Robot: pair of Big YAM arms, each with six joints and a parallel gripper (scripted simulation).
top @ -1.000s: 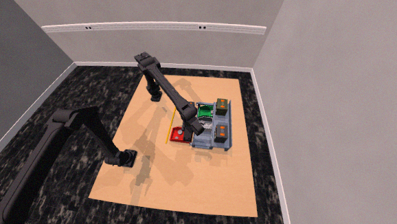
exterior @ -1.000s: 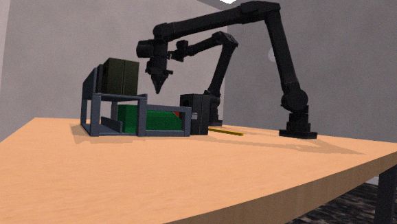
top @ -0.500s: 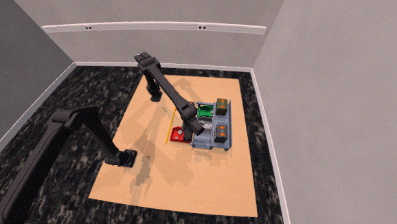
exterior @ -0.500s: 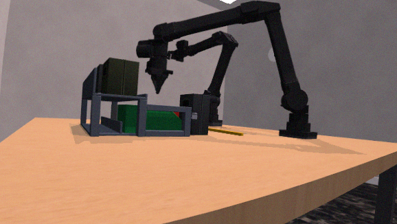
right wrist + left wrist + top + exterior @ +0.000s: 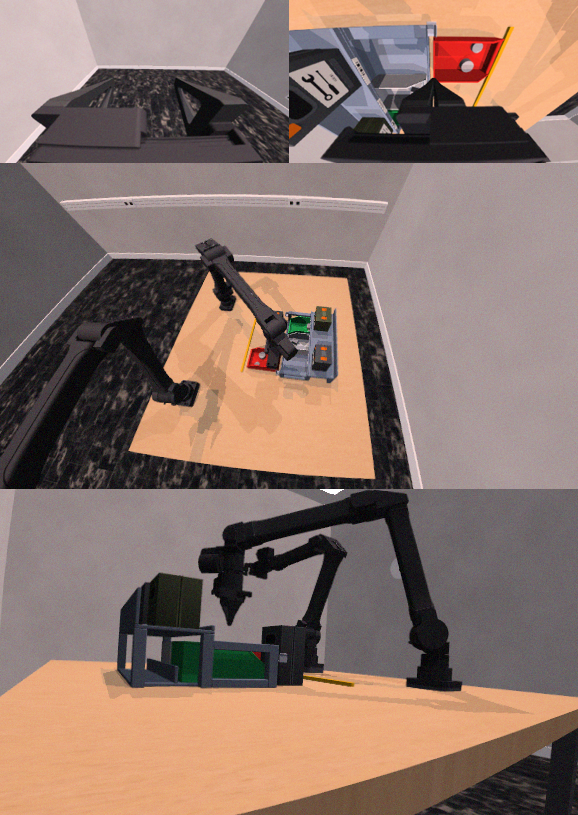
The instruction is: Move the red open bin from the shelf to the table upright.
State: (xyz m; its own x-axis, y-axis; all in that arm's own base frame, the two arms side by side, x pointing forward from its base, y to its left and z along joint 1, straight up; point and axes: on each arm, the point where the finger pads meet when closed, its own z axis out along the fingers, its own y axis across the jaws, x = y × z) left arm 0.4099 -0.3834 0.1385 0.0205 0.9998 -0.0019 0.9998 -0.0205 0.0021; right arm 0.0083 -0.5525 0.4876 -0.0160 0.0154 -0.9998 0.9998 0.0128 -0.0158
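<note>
Red open bin, two round parts inside, sits upright on the tabletop beyond your left jaws, pressed together and empty above the shelf's edge. Lowering them off-line could knock it or the shelf. Your right jaws stand spread.
</note>
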